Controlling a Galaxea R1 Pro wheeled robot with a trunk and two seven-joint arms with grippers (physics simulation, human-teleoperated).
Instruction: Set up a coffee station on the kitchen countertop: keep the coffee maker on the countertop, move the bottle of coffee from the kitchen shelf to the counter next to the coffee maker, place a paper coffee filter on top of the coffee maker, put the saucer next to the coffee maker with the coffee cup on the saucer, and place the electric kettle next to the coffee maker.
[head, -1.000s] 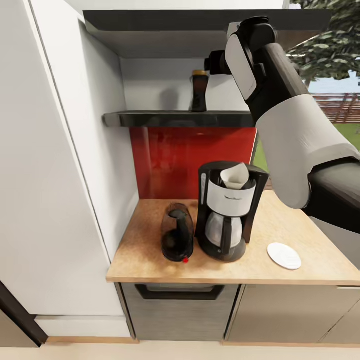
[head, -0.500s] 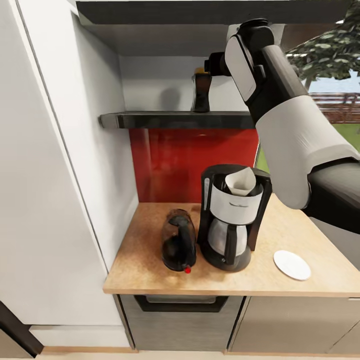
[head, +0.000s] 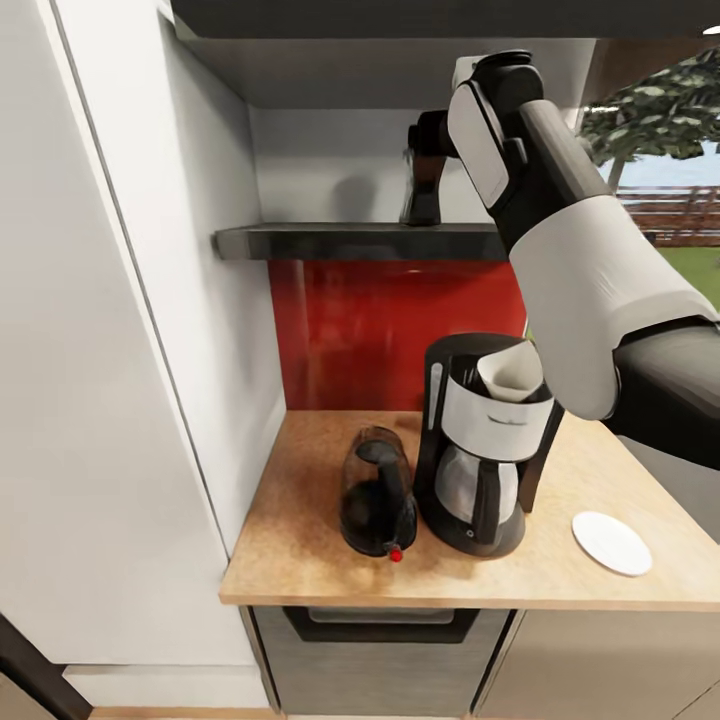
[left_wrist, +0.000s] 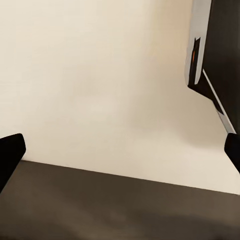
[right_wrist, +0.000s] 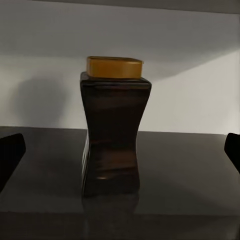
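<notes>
Already you have the paper filter (head: 510, 372) sitting in the top of the coffee maker (head: 482, 445), the rounded dark glass kettle (head: 378, 492) just beside it and the flat white saucer (head: 611, 543) near its other side on the wood-grain countertop (head: 300, 520). No cup is on the saucer yet, and the waisted, glossy dark coffee bottle (right_wrist: 114, 136) with its yellow cap stands upright on the dark shelf (head: 340, 241) above the coffee maker. Your right gripper (right_wrist: 120, 150) is spread wide and empty in front of the bottle, its fingertips well apart either side, and the left gripper (left_wrist: 120, 152) is spread too, holding nothing
</notes>
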